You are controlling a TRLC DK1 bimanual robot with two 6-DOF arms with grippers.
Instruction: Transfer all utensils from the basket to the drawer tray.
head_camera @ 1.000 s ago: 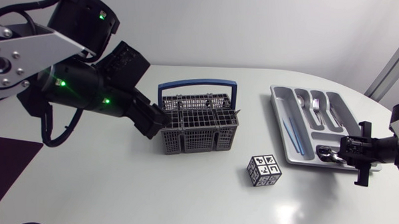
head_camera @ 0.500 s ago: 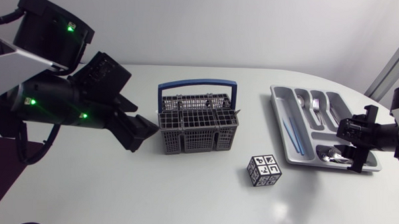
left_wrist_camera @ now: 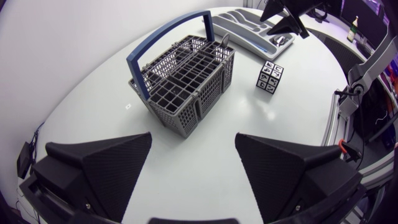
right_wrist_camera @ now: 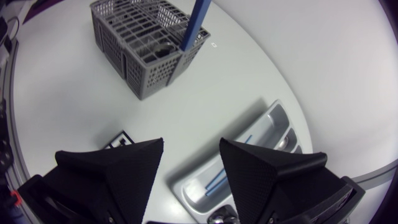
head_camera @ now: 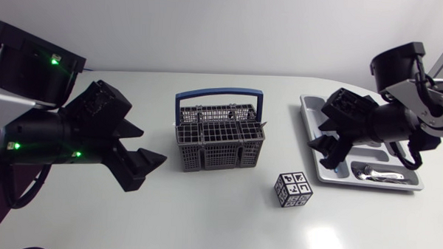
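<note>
The grey wire basket [head_camera: 221, 139] with a blue handle stands mid-table; a metal utensil end [left_wrist_camera: 224, 42] pokes up at one corner. The grey drawer tray [head_camera: 307, 116] lies to its right and holds spoons and forks [head_camera: 351, 120], thin blue sticks [head_camera: 320, 145] and a silver utensil [head_camera: 378, 174] in the front compartment. My right gripper [head_camera: 328, 150] hovers open over the tray's left side, holding nothing. My left gripper [head_camera: 143, 172] is open and empty, left of the basket and apart from it. Its wrist view shows the basket [left_wrist_camera: 186, 87] ahead of the fingers.
A black-and-white patterned cube [head_camera: 293, 189] sits in front of the gap between basket and tray. The right wrist view shows the basket [right_wrist_camera: 146, 43], the cube [right_wrist_camera: 118, 142] and the tray [right_wrist_camera: 249, 155]. A dark mat [head_camera: 2, 172] lies at the table's left edge.
My right gripper opened, left the silver utensil in the tray's front compartment, and rose leftward over the tray. My left arm drew back from the basket to the left.
</note>
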